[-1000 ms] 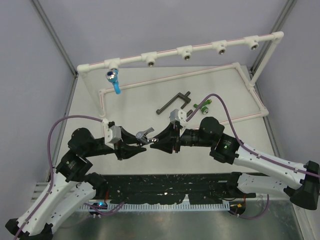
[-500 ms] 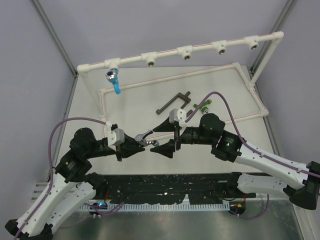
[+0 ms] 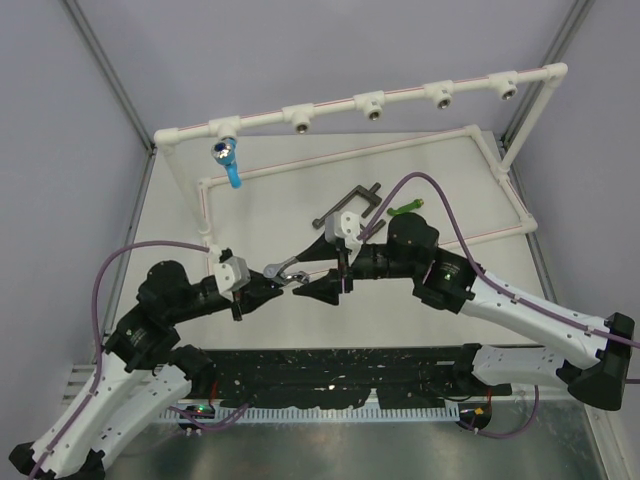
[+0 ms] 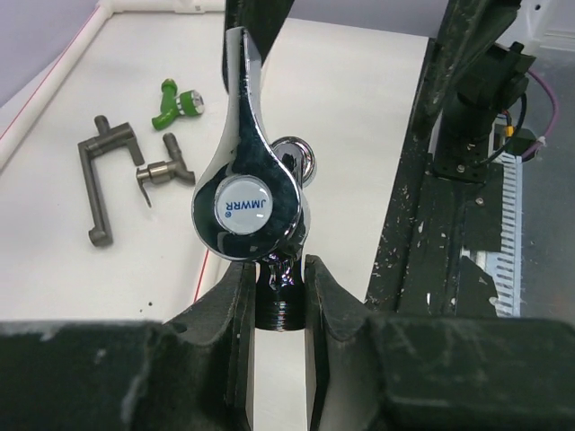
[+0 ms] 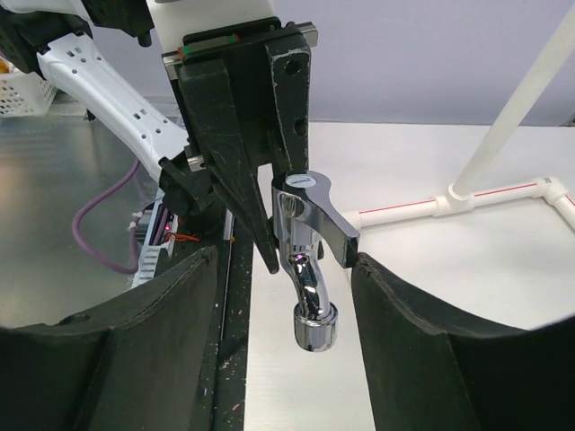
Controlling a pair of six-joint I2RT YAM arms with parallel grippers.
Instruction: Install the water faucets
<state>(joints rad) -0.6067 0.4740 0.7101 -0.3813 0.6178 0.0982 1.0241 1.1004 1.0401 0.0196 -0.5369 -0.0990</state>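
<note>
Chrome faucet [image 4: 252,184] sits clamped by its dark base in our left gripper [image 4: 280,289]; our right gripper [image 5: 286,274] spreads wide on either side of it, gripping nothing.

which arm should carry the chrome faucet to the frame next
Probably right: the right gripper, open, brackets the chrome faucet held by the left gripper, and most free sockets lie on its side.

A shiny chrome lever-handled faucet [image 3: 287,270] sits between the left gripper [image 4: 278,280] and right gripper [image 5: 286,265] near the white table's [image 3: 260,215] front centre. Behind it lie a dark brown-grey L-shaped faucet [image 3: 345,207] and, to its right, a green plastic faucet [image 3: 403,209]. A blue plastic faucet [image 3: 229,160] hangs on the white pipe frame [image 3: 330,112] at rear left.
</note>
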